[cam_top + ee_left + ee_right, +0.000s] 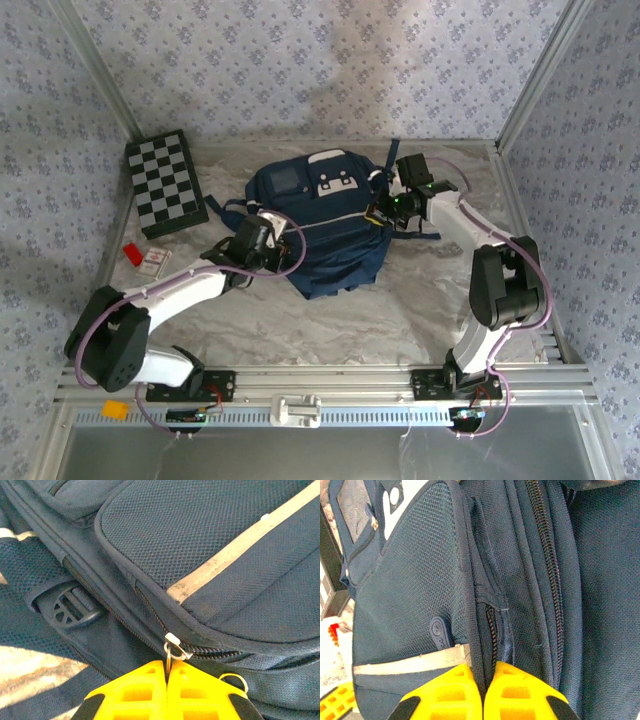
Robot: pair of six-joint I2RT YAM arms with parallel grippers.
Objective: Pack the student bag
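Observation:
The student bag (325, 235), navy blue with white trim, lies in the middle of the table. My left gripper (277, 243) is at its left side. In the left wrist view its yellow fingers (150, 690) are shut on the metal ring of a zipper pull (172, 647), and the zipper (210, 654) to the right of the pull looks slightly parted. My right gripper (384, 212) is at the bag's right side. In the right wrist view it (487, 672) is shut on a seam of bag fabric beside a zipper (491, 630). A white trim stripe (410, 662) runs just left of it.
A black-and-white chessboard (165, 183) lies at the back left. A small red item (132, 254) and a flat card (157, 261) lie left of the left arm. A plastic buckle (72, 611) sits on the bag's side. Metal frame posts and patterned walls close in the table.

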